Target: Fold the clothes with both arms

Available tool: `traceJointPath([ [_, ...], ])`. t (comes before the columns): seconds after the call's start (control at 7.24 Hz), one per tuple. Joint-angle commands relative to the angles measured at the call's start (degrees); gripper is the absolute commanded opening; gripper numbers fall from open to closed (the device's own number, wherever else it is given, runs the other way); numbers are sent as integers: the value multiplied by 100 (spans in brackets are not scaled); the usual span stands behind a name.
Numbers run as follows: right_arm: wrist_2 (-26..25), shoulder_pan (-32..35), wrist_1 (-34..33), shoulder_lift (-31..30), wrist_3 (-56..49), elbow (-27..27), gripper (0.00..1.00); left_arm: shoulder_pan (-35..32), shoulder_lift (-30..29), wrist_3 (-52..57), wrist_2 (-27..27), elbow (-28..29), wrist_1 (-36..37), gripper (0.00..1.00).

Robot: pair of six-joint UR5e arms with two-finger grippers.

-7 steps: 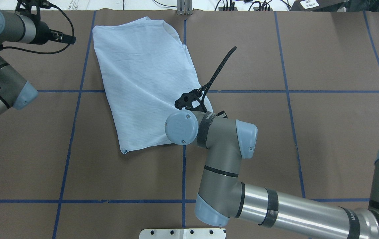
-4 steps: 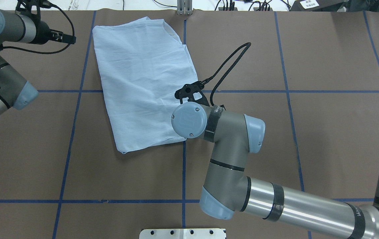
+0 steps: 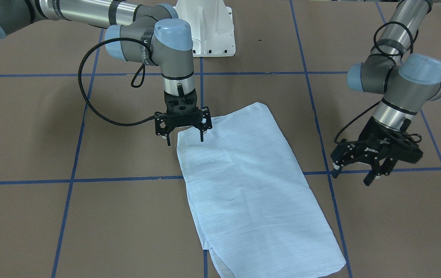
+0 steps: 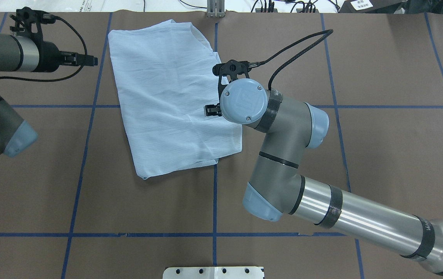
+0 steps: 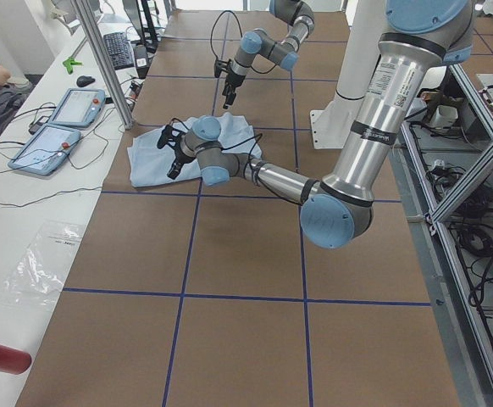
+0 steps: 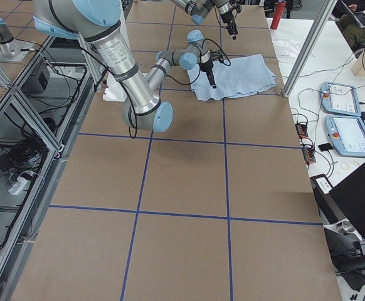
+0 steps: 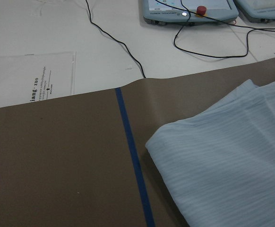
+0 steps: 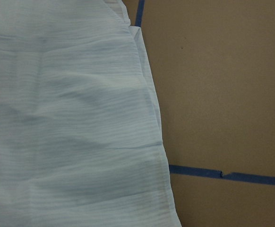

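The right tool (image 3: 185, 139), wide, hovers over the shirt (image 3: 251, 185) at its robot-side edge; the left tool (image 3: 353, 175), wide, hangs apart; each should pinch one corner through all layers

We look steeply down on the brown table (image 4: 147, 209) from behind the robot; a second camera faces the robot from across it, with the white pedestal (image 3: 208, 31) at the top edge. Both take in the folded shirt (image 4: 167, 97). Two raised cameras at the table's ends look along it from farther off, each catching most of its surface and the shirt. We also see two close wrist views: the left over the shirt's corner and a white side table (image 7: 43, 28), the right over its edge and blue tape (image 8: 199, 171).
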Motion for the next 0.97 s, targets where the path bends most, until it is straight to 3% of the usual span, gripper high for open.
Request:
traceJointPath([
  [0.0, 92, 90, 254, -20, 894, 23, 100, 912, 829, -1777, 278, -1191, 11, 100],
  [0.14, 92, 90, 342, -72, 916, 32, 100, 1570, 954, -2736, 925, -1413, 124, 100],
  [0.28, 83, 99, 482, -134, 916, 32, 100, 1942, 929, -3207, 1236, -1476, 482, 100],
  [0.55, 66, 90, 492, -169, 925, 32, 100, 2523, 676, -3640, 1597, -1793, 1727, 99],
  [0.83, 48, 90, 492, -178, 925, 32, 100, 2858, 97, -3825, 1765, -1758, 2749, 91],
])
